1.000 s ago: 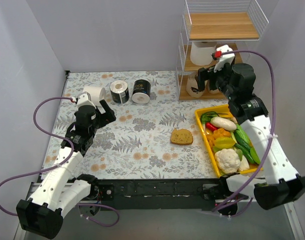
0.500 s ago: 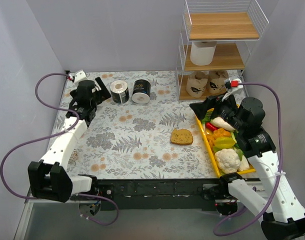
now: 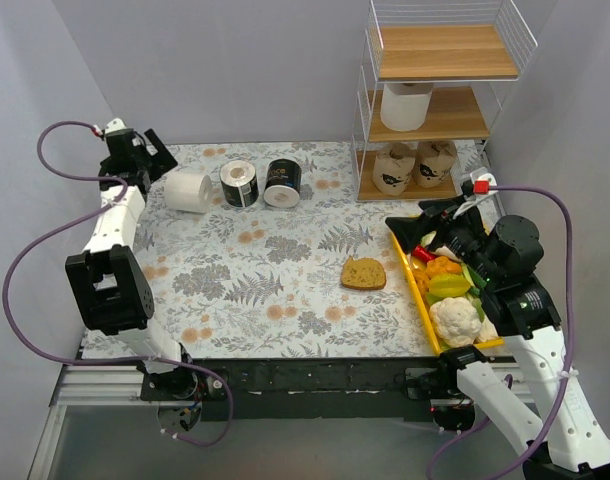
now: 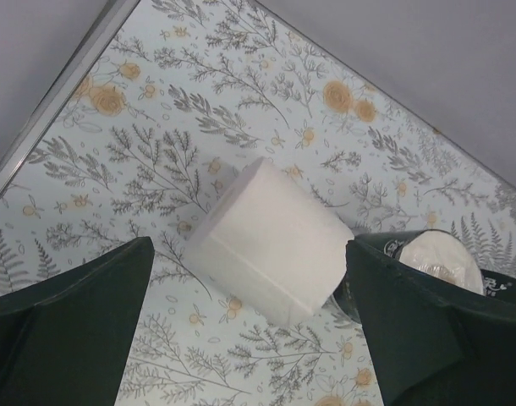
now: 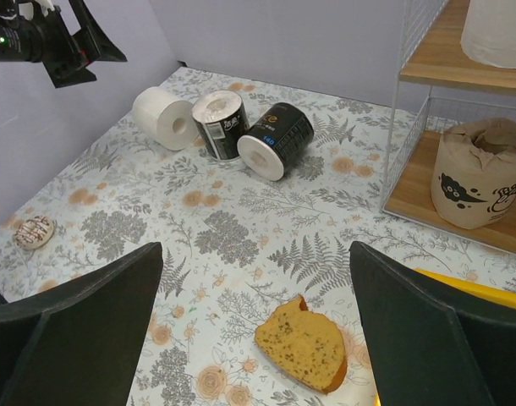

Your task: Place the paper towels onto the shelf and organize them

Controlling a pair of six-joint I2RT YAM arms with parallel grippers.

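Observation:
A plain white roll (image 3: 188, 190) lies on its side at the far left of the table, next to two black-wrapped rolls (image 3: 239, 183) (image 3: 283, 183). My left gripper (image 3: 150, 155) is open and empty, raised beside the far left wall; in its wrist view (image 4: 249, 330) the white roll (image 4: 271, 241) lies between and below the jaws, untouched. The shelf (image 3: 440, 100) holds a white roll (image 3: 405, 107) on the middle board and two tan rolls (image 3: 391, 170) (image 3: 436, 164) on the bottom board. My right gripper (image 3: 425, 222) is open and empty over the tray's far end.
A brown bread slice (image 3: 364, 273) lies mid-table, below my right gripper in the right wrist view (image 5: 304, 342). A yellow tray (image 3: 413, 283) of vegetables runs along the right side. A small round biscuit-like thing (image 5: 34, 231) lies near the left edge.
My left arm swung to the far left corner, above the white roll. My right gripper drew back from the shelf front to above the tray.

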